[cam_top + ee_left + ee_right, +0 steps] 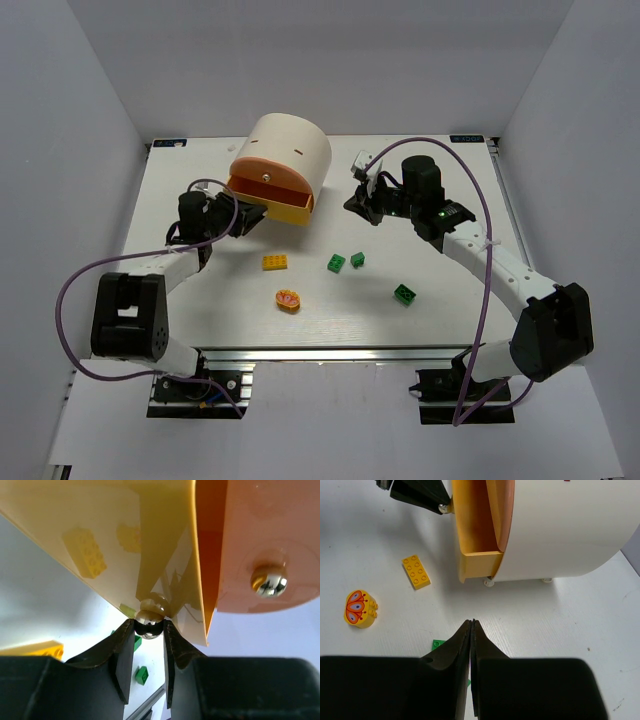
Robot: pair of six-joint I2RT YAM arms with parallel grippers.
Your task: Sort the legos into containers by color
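The cream dome cabinet [292, 148] stands at the back centre. Its pink-orange drawer [262, 177] is closed and the yellow drawer [287, 206] below it is pulled out. My left gripper [248, 216] is shut on the yellow drawer's metal knob [149, 625]. My right gripper [360, 202] is shut and empty, right of the cabinet; in its wrist view [471, 622] a green brick shows partly behind it. A yellow-orange brick [275, 262] and three green bricks [336, 263] [357, 259] [405, 294] lie on the table. No purple bricks or blue drawer show.
A rounded yellow block with a red-orange butterfly picture lies near the front centre. The white table [200, 310] is walled on three sides, with a metal rail along its near edge. The pink-orange drawer's knob [268, 580] is right of my left fingers.
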